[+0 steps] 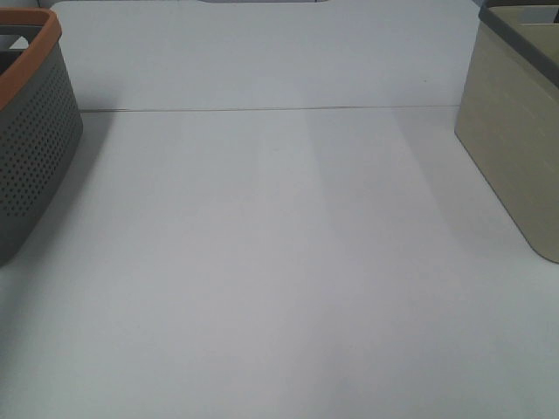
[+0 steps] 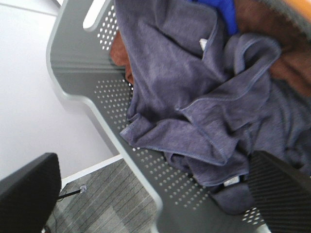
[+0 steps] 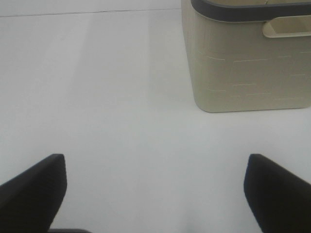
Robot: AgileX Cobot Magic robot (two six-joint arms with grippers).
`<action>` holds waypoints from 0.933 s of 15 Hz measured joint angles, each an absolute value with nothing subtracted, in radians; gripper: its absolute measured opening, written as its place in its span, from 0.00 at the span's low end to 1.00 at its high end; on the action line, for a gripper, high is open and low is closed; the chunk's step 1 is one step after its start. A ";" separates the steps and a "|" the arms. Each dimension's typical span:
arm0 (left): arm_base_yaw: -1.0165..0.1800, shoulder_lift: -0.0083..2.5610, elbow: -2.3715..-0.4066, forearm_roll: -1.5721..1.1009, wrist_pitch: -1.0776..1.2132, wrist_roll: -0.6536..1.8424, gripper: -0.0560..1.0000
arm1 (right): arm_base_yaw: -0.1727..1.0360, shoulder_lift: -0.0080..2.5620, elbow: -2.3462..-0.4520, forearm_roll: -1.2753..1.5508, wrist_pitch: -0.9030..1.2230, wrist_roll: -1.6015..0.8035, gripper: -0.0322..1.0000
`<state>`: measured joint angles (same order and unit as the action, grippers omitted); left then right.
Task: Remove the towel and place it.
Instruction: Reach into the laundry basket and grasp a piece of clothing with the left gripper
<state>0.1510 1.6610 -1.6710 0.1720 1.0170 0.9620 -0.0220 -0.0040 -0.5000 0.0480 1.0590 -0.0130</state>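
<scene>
The towel (image 2: 184, 77) is a greyish purple cloth with a stitched hem, lying crumpled inside the grey perforated basket (image 2: 73, 53). A small white tag (image 2: 203, 44) shows on it. My left gripper (image 2: 155, 194) hovers over the basket, open, one finger outside the rim and the other over the cloth, holding nothing. My right gripper (image 3: 155, 194) is open above bare table. In the high view the basket (image 1: 35, 140) stands at the left edge; its contents and both grippers are out of view there.
A brown cloth (image 2: 286, 58) and a bright blue cloth (image 2: 226, 12) lie in the basket with the towel. A beige bin with a dark rim (image 1: 511, 140) (image 3: 248, 58) stands at the table's right. The white table (image 1: 279, 262) spreads between the two containers.
</scene>
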 joint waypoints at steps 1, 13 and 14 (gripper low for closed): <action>0.183 1.690 -1.675 0.166 1.002 1.013 0.99 | -0.022 -0.004 -0.500 0.048 1.059 -0.013 0.96; 0.305 2.076 -1.676 0.056 0.735 1.429 0.99 | -0.022 -0.004 -0.500 0.048 1.059 -0.013 0.96; 0.305 2.099 -1.676 0.038 0.733 1.450 0.99 | -0.022 -0.004 -0.500 0.048 1.059 -0.013 0.96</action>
<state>0.3050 2.0990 -1.6760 0.0380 0.7330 1.4500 -0.0220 -0.0040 -0.5000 0.0480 1.0590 -0.0130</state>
